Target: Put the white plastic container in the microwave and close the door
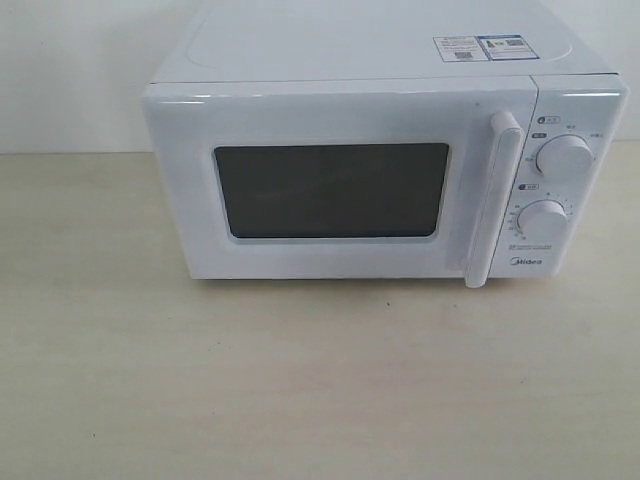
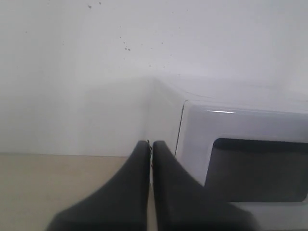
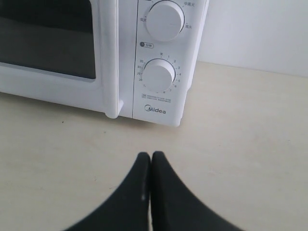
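The container shows in no view; it may sit behind the dark window [image 1: 330, 190] of the shut door [image 1: 335, 262], which I cannot see through. If loading is yet to come, the right gripper [image 3: 151, 156], fingers pressed together on nothing like the left gripper [image 2: 150, 144], should part and hook the handle [image 1: 496, 200] squarely, pulling along the hinge's arc. The microwave [image 1: 350, 60] reads "Midea" beneath its knobs [image 1: 565, 157]; the top stickers [image 1: 480, 47] are too small to read.

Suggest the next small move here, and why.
Probably just park both arms: the door is shut, no container shows on the table, the left gripper and right gripper are shut and empty. The dark window hides whether it is inside.
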Robot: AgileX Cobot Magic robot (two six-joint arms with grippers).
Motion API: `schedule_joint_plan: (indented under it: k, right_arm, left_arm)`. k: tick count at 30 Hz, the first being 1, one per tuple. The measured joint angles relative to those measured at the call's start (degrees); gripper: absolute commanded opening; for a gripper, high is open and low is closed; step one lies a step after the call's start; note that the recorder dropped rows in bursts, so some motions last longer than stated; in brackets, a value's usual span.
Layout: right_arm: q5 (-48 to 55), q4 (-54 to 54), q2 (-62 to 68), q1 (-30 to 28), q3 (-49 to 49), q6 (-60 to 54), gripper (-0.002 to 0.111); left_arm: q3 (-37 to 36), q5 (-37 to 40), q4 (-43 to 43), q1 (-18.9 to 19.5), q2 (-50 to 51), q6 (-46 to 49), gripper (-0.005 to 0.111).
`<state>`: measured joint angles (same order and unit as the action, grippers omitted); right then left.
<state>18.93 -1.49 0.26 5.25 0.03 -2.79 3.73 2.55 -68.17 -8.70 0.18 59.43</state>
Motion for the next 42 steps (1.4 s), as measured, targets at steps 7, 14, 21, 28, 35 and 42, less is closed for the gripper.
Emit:
schedule_joint_plan:
  k: [7, 14, 21, 28, 35, 42]
  right_arm:
    - [0.0, 0.0, 0.0, 0.0, 0.0, 0.0, 0.000]
    - [0.0, 0.0, 0.0, 0.0, 0.0, 0.0, 0.000]
    - [0.0, 0.0, 0.0, 0.0, 0.0, 0.0, 0.000]
    - [0.0, 0.0, 0.0, 0.0, 0.0, 0.0, 0.000]
    - [-0.4, 0.0, 0.0, 0.0, 0.0, 0.0, 0.000]
    - [-0.4, 0.0, 0.0, 0.0, 0.0, 0.0, 0.000]
  left_arm:
    - [-0.2, 0.4, 51.7, 0.0, 0.0, -42.3, 0.004]
    - [-3.5, -0.4, 69.0, 0.0, 0.0, -50.8, 0.004]
    - [-3.5, 1.5, 69.9, 0.0, 0.0, -59.4, 0.004]
    - [-3.5, 8.1, 70.3, 0.0, 0.0, -60.6, 0.004]
    - [-3.5, 14.2, 70.4, 0.0, 0.0, -59.8, 0.004]
    - [-3.5, 15.0, 70.4, 0.8, 0.0, -59.4, 0.004]
